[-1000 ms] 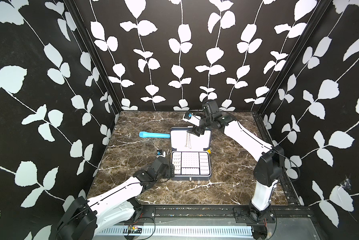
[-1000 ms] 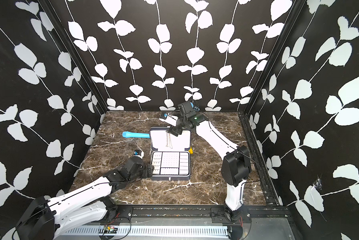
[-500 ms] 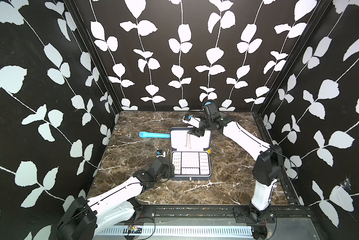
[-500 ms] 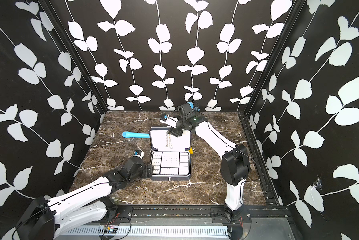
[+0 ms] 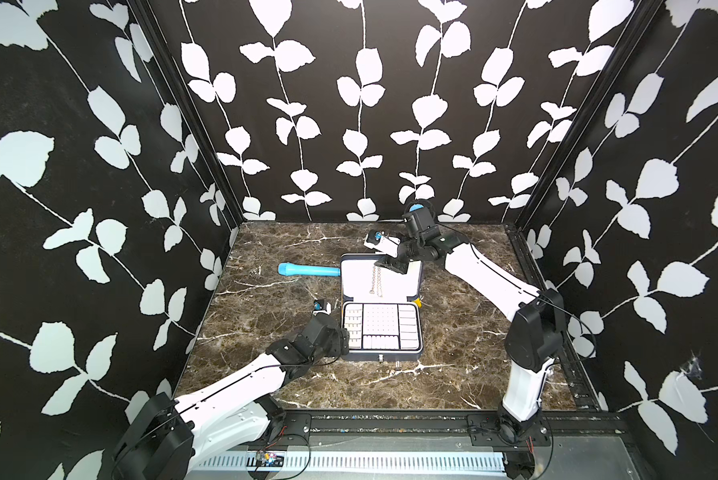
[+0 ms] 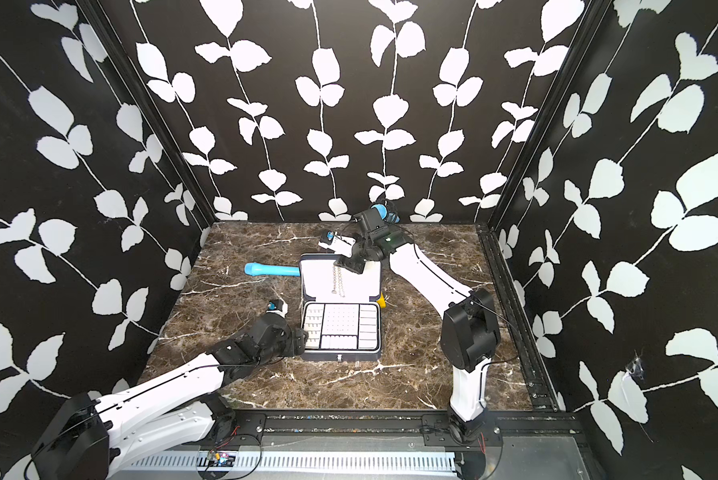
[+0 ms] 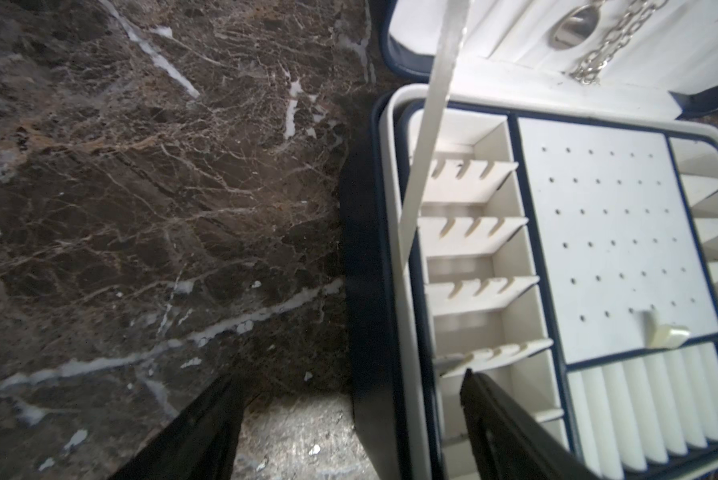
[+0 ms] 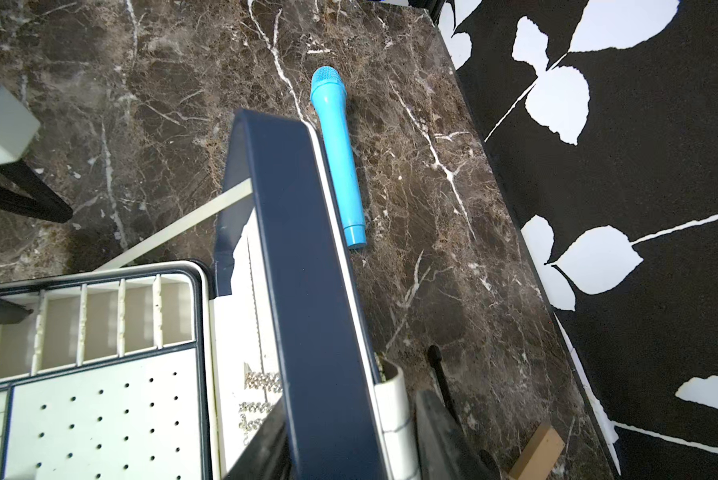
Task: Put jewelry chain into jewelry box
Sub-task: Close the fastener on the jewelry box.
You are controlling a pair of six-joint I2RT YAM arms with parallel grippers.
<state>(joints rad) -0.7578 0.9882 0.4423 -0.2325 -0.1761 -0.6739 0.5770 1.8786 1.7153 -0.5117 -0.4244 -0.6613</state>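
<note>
The jewelry box (image 5: 380, 355) (image 6: 340, 353) lies open mid-table, its lid (image 5: 361, 274) propped up. The jewelry chain (image 5: 377, 280) (image 6: 338, 280) (image 7: 615, 37) (image 8: 261, 382) hangs down the lid's white lining. My right gripper (image 5: 384, 262) (image 6: 349, 264) (image 8: 349, 415) straddles the lid's top edge (image 8: 307, 249). One finger is at the lining. The other is close beside a white piece on the lid's back, and contact there is unclear. My left gripper (image 5: 342, 334) (image 6: 303, 336) (image 7: 349, 374) is open, straddling the box's left wall (image 7: 363, 249) with one finger over the tray.
A blue toy microphone (image 5: 307, 270) (image 6: 272, 270) (image 8: 338, 158) lies left of the lid. A small yellow block (image 5: 419, 302) (image 6: 383, 301) sits by the box's right hinge corner. A white strap (image 7: 428, 124) (image 8: 174, 230) links lid and base. Patterned walls enclose three sides.
The right gripper's jaws have narrowed around the lid's top edge and its wrist has shifted slightly. The left arm, box and chain have not moved.
</note>
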